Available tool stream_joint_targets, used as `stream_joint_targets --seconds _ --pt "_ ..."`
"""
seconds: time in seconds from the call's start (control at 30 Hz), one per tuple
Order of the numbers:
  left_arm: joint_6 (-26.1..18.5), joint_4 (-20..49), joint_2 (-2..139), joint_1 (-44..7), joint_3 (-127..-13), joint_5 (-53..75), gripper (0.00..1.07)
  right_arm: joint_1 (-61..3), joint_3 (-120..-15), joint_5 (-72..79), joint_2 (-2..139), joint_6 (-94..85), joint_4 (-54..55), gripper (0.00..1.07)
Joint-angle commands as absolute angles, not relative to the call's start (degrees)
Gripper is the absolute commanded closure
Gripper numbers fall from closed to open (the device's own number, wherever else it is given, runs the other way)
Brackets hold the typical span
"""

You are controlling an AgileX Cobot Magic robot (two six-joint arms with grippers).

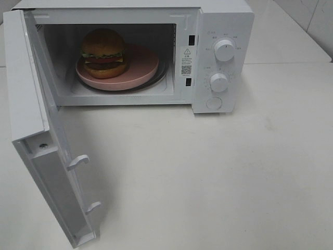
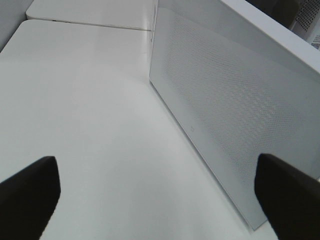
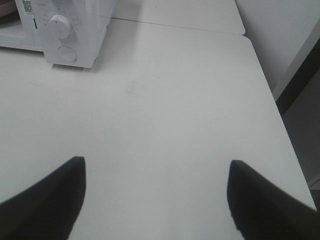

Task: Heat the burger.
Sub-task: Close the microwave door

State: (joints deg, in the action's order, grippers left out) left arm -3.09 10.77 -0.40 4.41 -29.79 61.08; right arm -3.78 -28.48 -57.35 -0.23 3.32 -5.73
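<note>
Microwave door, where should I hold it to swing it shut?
Probably grip the microwave door at its top edge near the free end, left pincer from the outer side; the hinge is far back, and latch hooks jut from the inner face.

Mock kitchen setup: white microwave (image 1: 229,31) on white table (image 1: 208,182).

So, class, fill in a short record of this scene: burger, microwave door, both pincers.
burger: on the pink plate, inside the microwave
door: swung wide open
left pincer: open, empty, near the door's outer face
right pincer: open, empty, above the table
still to do: door not yet closed
</note>
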Motion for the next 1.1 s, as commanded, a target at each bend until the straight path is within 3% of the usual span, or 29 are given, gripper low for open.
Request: stream_joint_targets --seconds 0.03,1.1 --pt "-2.9 10.7 -1.2 4.5 -29.7 61.2 0.09 -3.4 -28.5 -56.9 -1.8 2.5 -5.7 0.31" --pt "-2.9 10.7 -1.2 4.5 -29.7 61.2 0.09 -3.4 -28.5 -56.9 -1.7 2.4 -5.7 0.31"
